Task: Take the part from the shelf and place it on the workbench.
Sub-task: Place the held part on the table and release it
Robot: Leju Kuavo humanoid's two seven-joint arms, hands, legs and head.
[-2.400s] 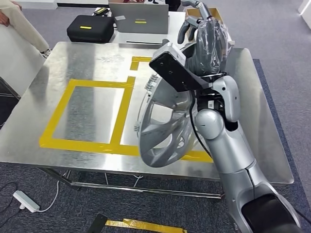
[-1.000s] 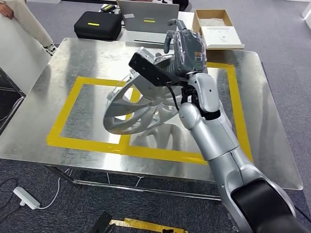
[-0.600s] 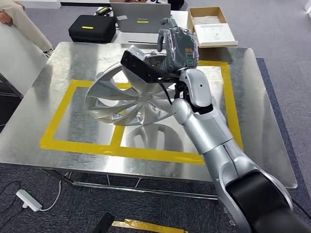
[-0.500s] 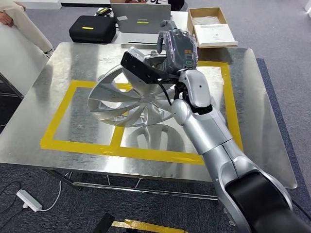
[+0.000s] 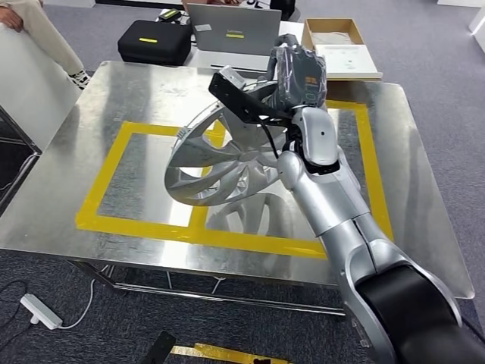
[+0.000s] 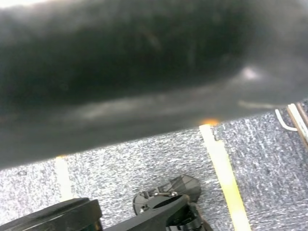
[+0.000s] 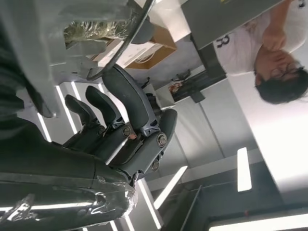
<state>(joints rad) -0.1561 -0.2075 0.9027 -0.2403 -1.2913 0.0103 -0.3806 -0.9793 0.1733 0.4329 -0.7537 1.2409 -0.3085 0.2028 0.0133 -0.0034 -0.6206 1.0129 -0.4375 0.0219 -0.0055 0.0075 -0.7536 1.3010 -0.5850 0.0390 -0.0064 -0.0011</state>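
Observation:
The part is a silver spoked wheel cover (image 5: 211,163). My right hand (image 5: 297,76), wrapped in clear film, grips its far rim and holds it tilted just above the steel workbench (image 5: 131,98). It hangs over the inner yellow tape line (image 5: 200,216), and its reflection lies on the metal below. In the right wrist view dark fingers (image 7: 123,110) show against the room and ceiling.
Yellow tape marks two adjoining boxes on the bench. Behind the bench stand a black case (image 5: 153,42), a laptop (image 5: 232,34) and an open cardboard box (image 5: 337,45). A person (image 5: 34,30) sits at the far left. A power strip (image 5: 37,311) lies on the carpet.
My right arm has swung the wheel cover from upright near the front edge to a flatter tilt further over the bench. The head view itself has shifted slightly.

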